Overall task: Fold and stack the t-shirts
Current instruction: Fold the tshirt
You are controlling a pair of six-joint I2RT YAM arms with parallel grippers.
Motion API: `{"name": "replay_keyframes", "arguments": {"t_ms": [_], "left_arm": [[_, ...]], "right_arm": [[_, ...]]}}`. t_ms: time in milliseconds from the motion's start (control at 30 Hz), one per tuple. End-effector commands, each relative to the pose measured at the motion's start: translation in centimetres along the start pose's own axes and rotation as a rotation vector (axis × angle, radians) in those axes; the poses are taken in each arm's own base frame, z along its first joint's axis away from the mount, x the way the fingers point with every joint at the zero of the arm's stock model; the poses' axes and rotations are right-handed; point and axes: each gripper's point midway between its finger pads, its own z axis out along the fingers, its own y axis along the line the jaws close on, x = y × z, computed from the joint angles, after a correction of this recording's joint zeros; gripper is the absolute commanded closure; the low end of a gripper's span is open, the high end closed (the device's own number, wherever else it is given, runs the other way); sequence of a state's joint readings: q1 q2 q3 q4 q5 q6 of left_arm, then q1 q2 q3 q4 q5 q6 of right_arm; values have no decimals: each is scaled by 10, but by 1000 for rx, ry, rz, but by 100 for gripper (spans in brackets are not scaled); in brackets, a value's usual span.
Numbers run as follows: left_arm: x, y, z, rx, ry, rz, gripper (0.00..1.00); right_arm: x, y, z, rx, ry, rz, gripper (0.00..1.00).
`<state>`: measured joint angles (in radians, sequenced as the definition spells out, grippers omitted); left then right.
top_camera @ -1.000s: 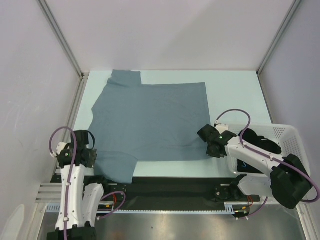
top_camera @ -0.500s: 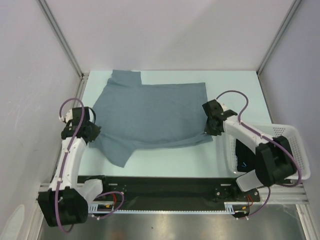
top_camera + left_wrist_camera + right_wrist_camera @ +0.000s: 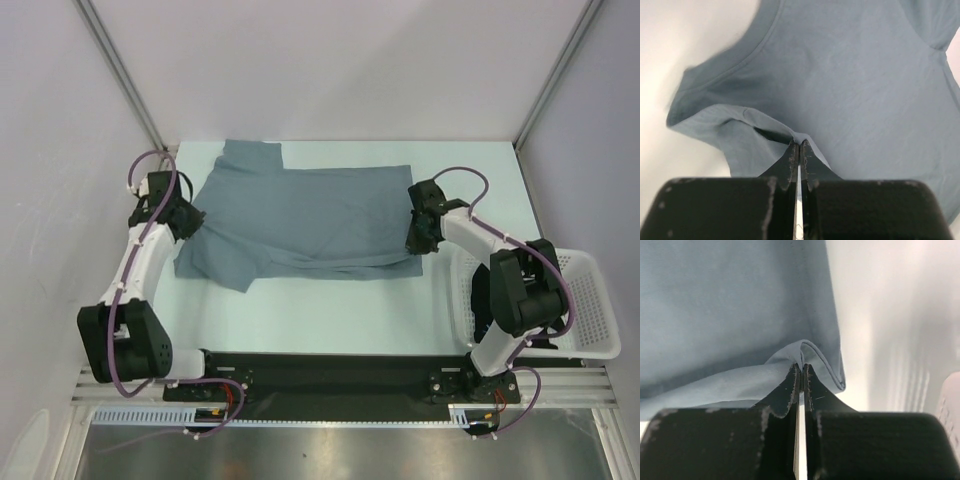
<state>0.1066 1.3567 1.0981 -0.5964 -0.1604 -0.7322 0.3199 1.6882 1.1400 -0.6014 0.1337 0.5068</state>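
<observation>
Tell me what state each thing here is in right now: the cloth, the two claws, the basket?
grey-blue t-shirt, far part flat on the table, near edge pinched up at both sides and rumpled.
left gripper, shut on the shirt's left side.
right gripper, shut on the shirt's right side.
white basket, upright at the table's right edge.

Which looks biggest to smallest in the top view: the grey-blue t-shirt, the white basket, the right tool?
Largest: grey-blue t-shirt.
Then: white basket, partly hidden.
Smallest: right tool.
</observation>
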Motion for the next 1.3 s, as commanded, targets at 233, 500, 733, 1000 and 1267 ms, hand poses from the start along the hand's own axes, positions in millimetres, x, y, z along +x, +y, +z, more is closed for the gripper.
{"name": "replay_keyframes", "arguments": {"t_ms": [233, 500, 733, 1000, 1267], "left_arm": [[-6, -24, 28, 57, 14, 47, 99], [-13, -30, 36, 55, 10, 44, 100], [-16, -41, 44, 72, 39, 69, 100], [-15, -35, 53, 42, 49, 73, 100], [-17, -24, 60, 14, 56, 58, 100]], "right_arm": [[-36, 2, 7, -24, -17, -3, 100], [-55, 11, 18, -37, -5, -2, 100], [-62, 5, 22, -35, 5, 20, 100], [-63, 6, 28, -45, 15, 21, 100], [-63, 0, 35, -30, 31, 32, 100]]}}
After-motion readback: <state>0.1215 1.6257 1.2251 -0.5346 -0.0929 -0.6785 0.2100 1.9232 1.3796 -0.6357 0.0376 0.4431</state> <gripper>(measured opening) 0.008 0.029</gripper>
